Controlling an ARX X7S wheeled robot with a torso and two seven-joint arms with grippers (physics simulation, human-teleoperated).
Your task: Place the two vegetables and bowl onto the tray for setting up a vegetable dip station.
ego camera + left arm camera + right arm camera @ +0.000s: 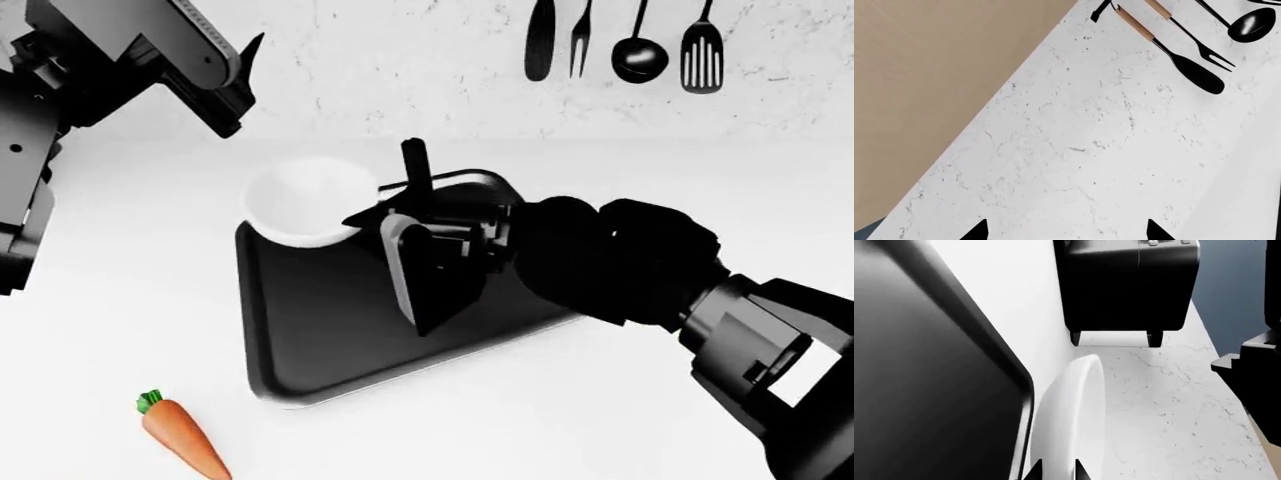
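The white bowl point(310, 200) is held above the far left corner of the black tray point(320, 340), overlapping its rim. My right gripper point(380, 190) is shut on the bowl's right rim. In the right wrist view the bowl's rim point(1077, 410) runs between the two close fingertips of the right gripper point(1057, 471), beside the tray's corner point(921, 365). The carrot point(180, 435) lies on the counter in front of the tray's left side. The cucumber is not in view. My left gripper point(244, 85) is open and empty, raised at the far left; its tips stand wide apart in the left wrist view point(1067, 231).
Several black kitchen utensils point(621, 45) hang on the marble back wall, and they also show in the left wrist view point(1187, 50). My right forearm point(627, 260) lies over the tray's right side. White counter surrounds the tray.
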